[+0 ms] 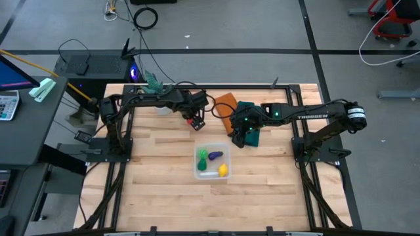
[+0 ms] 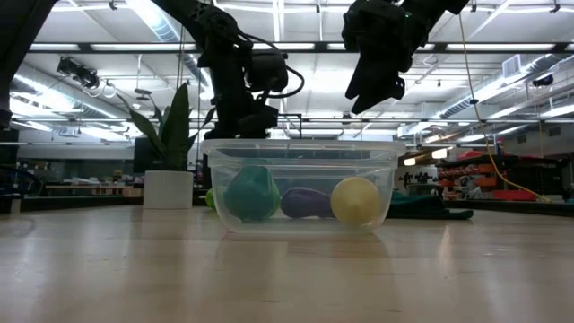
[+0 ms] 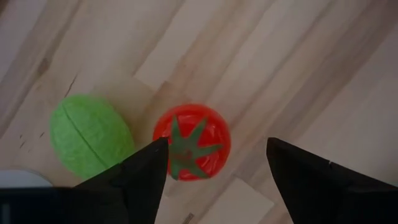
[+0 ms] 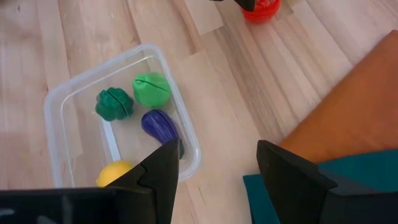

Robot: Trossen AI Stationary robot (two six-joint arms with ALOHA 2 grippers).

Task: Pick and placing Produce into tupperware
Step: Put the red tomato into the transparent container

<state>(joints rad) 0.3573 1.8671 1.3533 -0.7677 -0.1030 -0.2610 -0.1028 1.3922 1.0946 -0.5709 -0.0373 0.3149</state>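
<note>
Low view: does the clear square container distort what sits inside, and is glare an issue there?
Low view: the clear square plastic container softens the yellow toy fruit and its neighbours into hazy blobs; bright ceiling strip lights backlight both arms into silhouettes. Right wrist view: the same fruit shows cleanly from above.

A pale butcher-block table (image 1: 164,196) sits inside a black metal frame (image 1: 118,177) on a grey floor (image 1: 262,26) crossed by dark seams, with loose cables (image 1: 146,18) coiled beyond it. A dark side desk (image 1: 26,124) stands beside the table, and a red chair (image 1: 394,16) shows in a far corner. At table height, a potted plant (image 2: 170,152) in a white pot stands before a workshop hall lit by long ceiling strip lights (image 2: 161,22).
</note>
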